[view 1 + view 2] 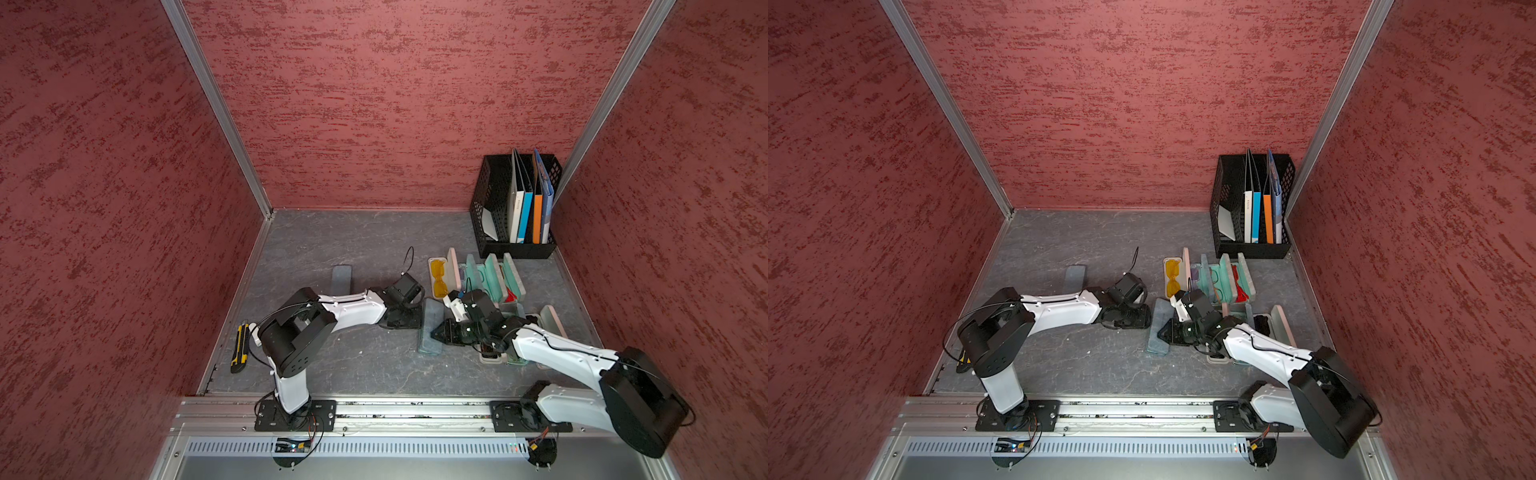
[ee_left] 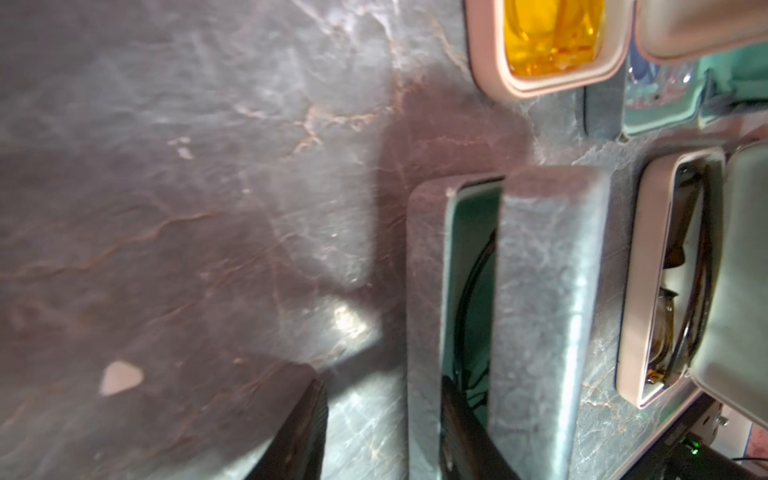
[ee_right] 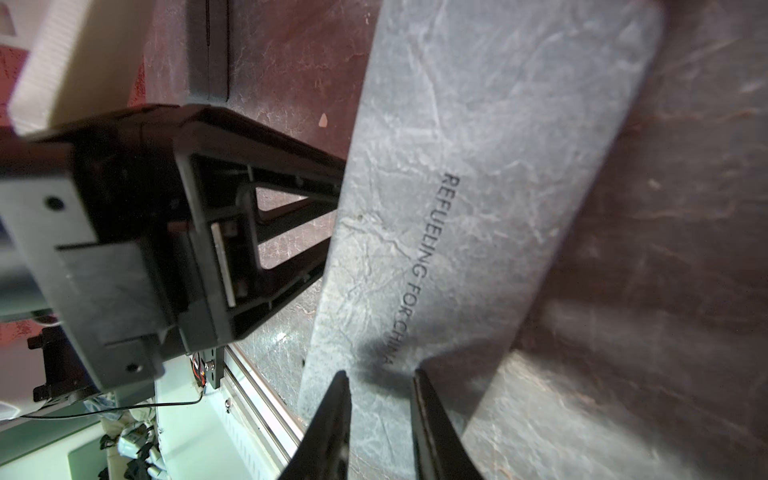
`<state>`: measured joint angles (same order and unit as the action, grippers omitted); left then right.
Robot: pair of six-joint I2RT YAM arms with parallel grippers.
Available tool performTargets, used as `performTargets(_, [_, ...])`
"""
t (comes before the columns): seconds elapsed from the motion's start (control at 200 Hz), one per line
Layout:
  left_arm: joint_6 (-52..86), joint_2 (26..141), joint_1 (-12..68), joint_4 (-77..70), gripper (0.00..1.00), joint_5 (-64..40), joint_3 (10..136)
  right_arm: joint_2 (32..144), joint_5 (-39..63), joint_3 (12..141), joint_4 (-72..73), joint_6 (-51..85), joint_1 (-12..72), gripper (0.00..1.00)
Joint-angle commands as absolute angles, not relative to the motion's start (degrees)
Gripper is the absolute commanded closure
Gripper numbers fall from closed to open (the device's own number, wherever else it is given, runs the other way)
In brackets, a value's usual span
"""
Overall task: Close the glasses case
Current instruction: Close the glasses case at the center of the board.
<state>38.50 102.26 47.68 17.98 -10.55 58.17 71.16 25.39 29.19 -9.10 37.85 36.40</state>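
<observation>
The glasses case (image 1: 429, 347) is grey and marbled and lies mid-table between my two grippers in both top views (image 1: 1158, 348). In the left wrist view its lid (image 2: 544, 291) stands partly up, and a gap shows the green lining and dark glasses inside. My left gripper (image 2: 380, 386) is open. One of its fingers (image 2: 461, 428) is in that gap and the other is outside the base wall. My right gripper (image 3: 380, 374) is slightly open, with its tips over the printed lid (image 3: 478, 166) and nothing between them.
Behind the case stand several open cases, one holding yellow glasses (image 1: 438, 276) and others teal (image 1: 492, 278). A pink open case (image 1: 552, 324) lies under the right arm. A black file rack (image 1: 515, 208) fills the back right corner. A closed grey case (image 1: 341, 279) and a yellow utility knife (image 1: 240, 347) lie to the left.
</observation>
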Motion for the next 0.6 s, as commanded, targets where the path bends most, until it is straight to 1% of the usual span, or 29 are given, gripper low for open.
performTargets(0.0, [39.9,98.1,47.4,14.5,0.51,-11.8,57.0,72.4,23.6,29.2,-9.4,38.2,36.9,0.73])
performTargets(0.1, [40.5,96.8,47.3,13.3,0.47,-12.0,55.9,72.6,23.5,29.2,-9.3,38.2,36.9,0.72])
performTargets(0.215, [42.1,95.2,46.7,9.9,0.39,-12.7,53.1,72.6,23.5,29.0,-9.1,38.3,37.0,0.72])
performTargets(0.341, [43.9,93.5,46.2,6.6,0.35,-13.6,50.4,73.1,23.8,29.0,-8.6,38.4,36.9,0.71])
performTargets(0.401, [44.6,92.6,46.2,5.2,0.31,-13.8,49.2,73.3,23.7,29.0,-8.4,38.4,36.9,0.70])
performTargets(0.501, [46.0,90.8,45.9,3.2,0.19,-13.9,47.3,73.6,23.9,28.9,-8.2,38.5,36.9,0.68])
performTargets(0.591, [47.1,88.7,45.6,2.8,0.12,-12.7,45.7,73.7,23.9,28.8,-7.7,38.7,36.9,0.68])
performTargets(0.596, [47.1,88.5,45.6,2.8,0.08,-12.6,45.6,73.7,24.0,28.8,-7.7,38.7,36.9,0.68])
